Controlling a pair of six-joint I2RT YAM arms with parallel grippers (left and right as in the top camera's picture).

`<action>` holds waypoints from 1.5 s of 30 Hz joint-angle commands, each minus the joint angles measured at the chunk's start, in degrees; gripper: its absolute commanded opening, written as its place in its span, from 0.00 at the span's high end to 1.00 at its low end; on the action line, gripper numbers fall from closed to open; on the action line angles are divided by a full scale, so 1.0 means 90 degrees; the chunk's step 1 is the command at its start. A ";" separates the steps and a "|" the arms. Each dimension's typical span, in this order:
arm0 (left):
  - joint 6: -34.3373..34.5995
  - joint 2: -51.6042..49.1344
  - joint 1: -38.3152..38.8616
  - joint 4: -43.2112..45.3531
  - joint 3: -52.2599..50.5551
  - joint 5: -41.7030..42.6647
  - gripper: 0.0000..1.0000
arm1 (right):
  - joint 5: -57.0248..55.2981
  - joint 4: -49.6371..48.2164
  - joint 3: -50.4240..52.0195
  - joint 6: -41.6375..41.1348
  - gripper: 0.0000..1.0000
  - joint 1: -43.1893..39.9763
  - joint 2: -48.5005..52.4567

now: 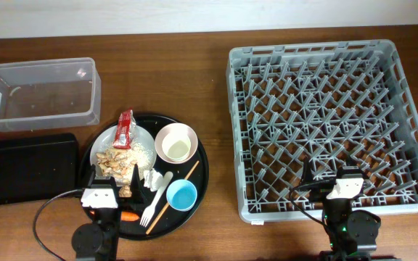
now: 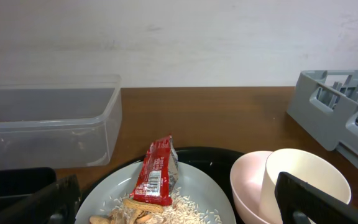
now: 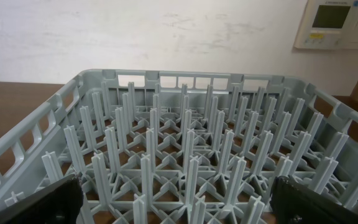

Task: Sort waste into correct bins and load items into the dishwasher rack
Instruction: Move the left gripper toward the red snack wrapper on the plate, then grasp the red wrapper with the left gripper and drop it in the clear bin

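Grey rack (image 1: pixel 310 48) pegs are faced by the right gripper (image 1: pixel 345 181), which is held low over the near edge with jaws spread wide. The left gripper (image 1: pixel 100 190) is held level over the near side of the round tray (image 1: pixel 154 120), jaws likewise wide, aimed at the wrapper (image 2: pixel 156 171) lying on the plate (image 2: pixel 210 186).
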State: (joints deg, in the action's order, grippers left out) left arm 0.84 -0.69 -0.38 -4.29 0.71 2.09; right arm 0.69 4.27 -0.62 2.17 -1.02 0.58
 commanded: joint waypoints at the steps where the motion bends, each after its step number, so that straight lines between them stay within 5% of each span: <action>1: -0.0124 0.0000 0.0036 -0.0039 -0.0019 -0.0046 0.01 | -0.0010 0.0029 0.0034 0.0044 0.01 0.0034 -0.0007; 19: -0.0121 0.0002 0.0036 -0.0036 -0.0019 -0.0041 0.01 | 0.0080 0.0027 0.0034 0.0036 0.01 0.0034 -0.0007; 23: 0.0143 0.0002 0.0036 -0.0063 0.0024 0.0085 0.01 | 0.0410 0.0010 0.0019 -0.1003 0.01 0.0034 -0.0005; 29: 0.0165 -0.0328 0.0036 -0.1817 0.1321 0.0170 0.01 | 0.0590 0.1576 -0.1226 -0.1302 0.01 0.0034 0.0352; 34: 0.0163 -0.1991 0.0036 -0.3079 0.2890 0.0170 0.01 | 0.0593 0.3079 -0.2939 -0.1299 0.01 0.0034 0.1736; 41: -0.0063 -0.5965 0.0036 -0.5345 0.5948 0.0168 0.01 | 0.0765 0.5299 -0.5345 -0.1302 0.01 0.0034 0.4906; 45: -0.0056 -0.7560 0.0036 -0.5666 0.6946 0.0168 0.01 | 0.0758 0.5557 -0.5518 -0.1299 0.01 0.0034 0.5637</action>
State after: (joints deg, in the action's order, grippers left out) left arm 1.26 -62.61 -0.38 -55.57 59.24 3.03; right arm 6.81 53.25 -48.97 -9.06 -1.02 49.04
